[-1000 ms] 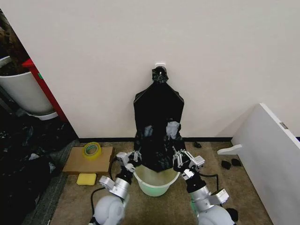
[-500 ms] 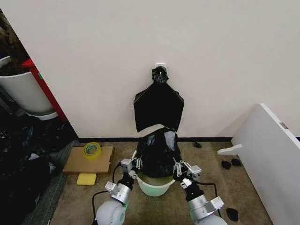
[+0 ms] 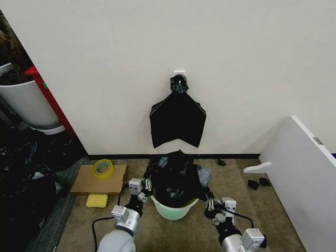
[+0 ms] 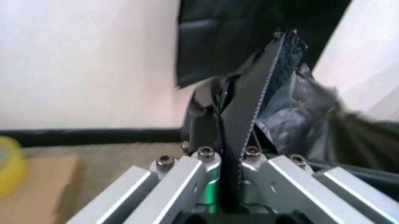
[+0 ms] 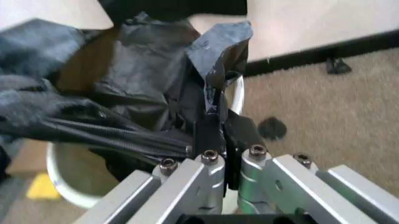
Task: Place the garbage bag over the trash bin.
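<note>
Gripping opposite edges of the garbage bag (image 3: 175, 176), left gripper (image 3: 145, 185) and right gripper (image 3: 208, 199) had jaws clamped on plastic. Bag sat bunched over the trash bin (image 3: 176, 211) mouth; rim partly uncovered, so stretching down remained.

Garbage bag (image 3: 176, 176) covers trash bin (image 3: 170, 210) mouth; carpet alongside open.

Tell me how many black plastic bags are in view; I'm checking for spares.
2: a crinkled glossy black garbage bag draped over the round white plastic trash bin, and a flat smooth black bag hanging knotted on the wall above.
</note>
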You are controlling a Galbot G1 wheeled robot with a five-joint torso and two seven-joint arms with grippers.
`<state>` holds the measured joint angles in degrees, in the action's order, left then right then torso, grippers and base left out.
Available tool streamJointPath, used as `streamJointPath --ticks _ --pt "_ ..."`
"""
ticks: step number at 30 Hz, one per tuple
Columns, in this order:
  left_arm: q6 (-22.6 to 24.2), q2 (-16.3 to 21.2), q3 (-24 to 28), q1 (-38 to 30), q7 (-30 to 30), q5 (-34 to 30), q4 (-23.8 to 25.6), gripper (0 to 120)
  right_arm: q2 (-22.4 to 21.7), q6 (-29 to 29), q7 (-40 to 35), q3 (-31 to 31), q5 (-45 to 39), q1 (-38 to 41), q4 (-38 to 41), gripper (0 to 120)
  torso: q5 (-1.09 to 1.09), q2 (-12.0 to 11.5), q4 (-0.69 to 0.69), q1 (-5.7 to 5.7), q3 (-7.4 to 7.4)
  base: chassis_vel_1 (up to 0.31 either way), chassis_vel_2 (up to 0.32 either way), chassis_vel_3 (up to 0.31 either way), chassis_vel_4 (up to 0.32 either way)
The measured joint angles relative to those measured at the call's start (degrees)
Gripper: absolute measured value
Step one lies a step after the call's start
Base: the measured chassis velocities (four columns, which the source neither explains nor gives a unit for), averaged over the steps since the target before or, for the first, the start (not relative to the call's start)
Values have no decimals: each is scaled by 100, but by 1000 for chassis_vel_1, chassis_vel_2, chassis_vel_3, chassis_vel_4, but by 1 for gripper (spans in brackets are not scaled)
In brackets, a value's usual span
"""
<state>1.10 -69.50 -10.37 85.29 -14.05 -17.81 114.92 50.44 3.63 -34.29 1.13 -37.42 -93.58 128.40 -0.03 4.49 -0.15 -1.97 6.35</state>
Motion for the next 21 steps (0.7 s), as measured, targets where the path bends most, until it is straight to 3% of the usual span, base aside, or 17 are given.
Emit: streamJointPath --ticks 6,10,14,21 --pt "661 237 34 127 -520 147 221 0 -47 -394 -37 100 568 -14 -265 0 -1 0 0 0 0 0 0 0 0" --pt "716 289 188 205 -568 311 223 0 -129 -525 39 101 1018 -40 -463 0 -1 0 1 0 0 0 0 0 0" --pt "829 335 334 299 -694 563 188 0 -184 -438 346 46 2046 -176 -828 0 -1 0 0 0 0 0 0 0 0" --pt "1164 299 353 287 -973 935 -14 0 -144 -528 492 66 2302 -66 -1177 0 0 0 0 0 0 0 0 0 0"
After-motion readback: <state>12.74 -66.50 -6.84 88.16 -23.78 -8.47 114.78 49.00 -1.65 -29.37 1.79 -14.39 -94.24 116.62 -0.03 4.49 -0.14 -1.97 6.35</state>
